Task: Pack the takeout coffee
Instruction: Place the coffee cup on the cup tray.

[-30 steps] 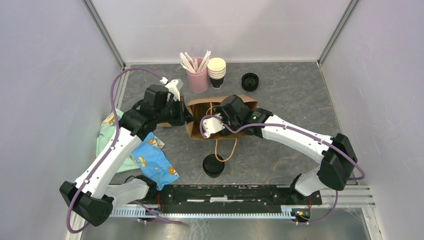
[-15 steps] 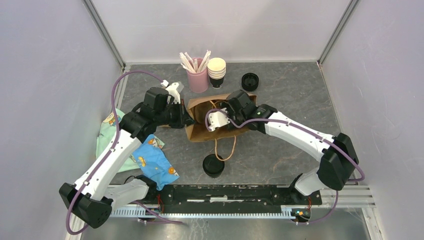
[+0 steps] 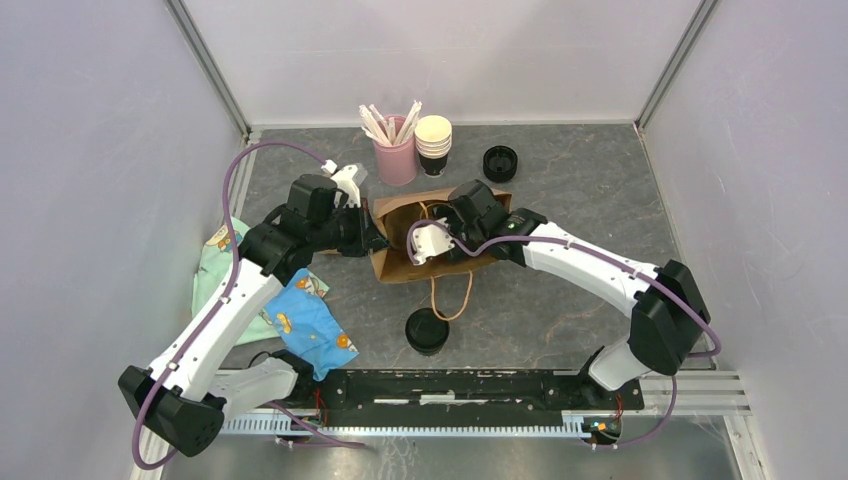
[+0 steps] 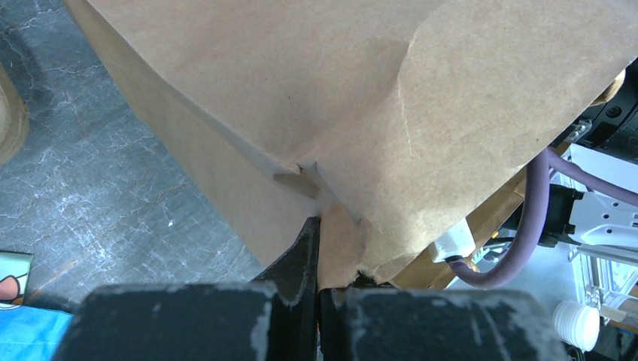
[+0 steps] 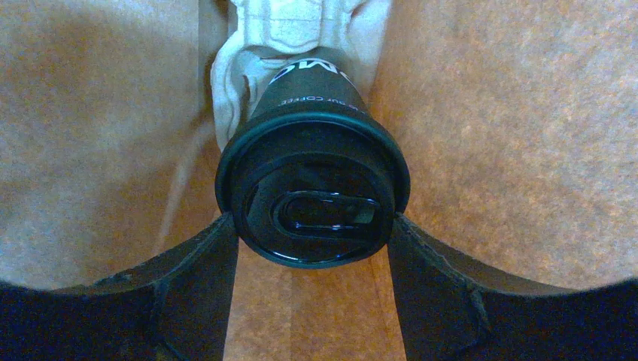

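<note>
**Q:** Left side: what is the left claw (image 4: pixel 317 242) doing?
**A:** Jaws together, pinching a paper edge of the brown paper bag (image 4: pixel 338 90), which rests on the grey marbled surface (image 3: pixel 590 200).
**Q:** And the right side?
**A:** The right claw (image 5: pixel 312 226) is inside the bag. Its fingers (image 5: pixel 199 282) are clamped either side of the small black paper cup with round black plastic lid (image 5: pixel 312 192).
**Q:** So where is the coffee?
**A:** In the bag, lid facing the wrist cam, w/ brown paper on both sides.
</note>
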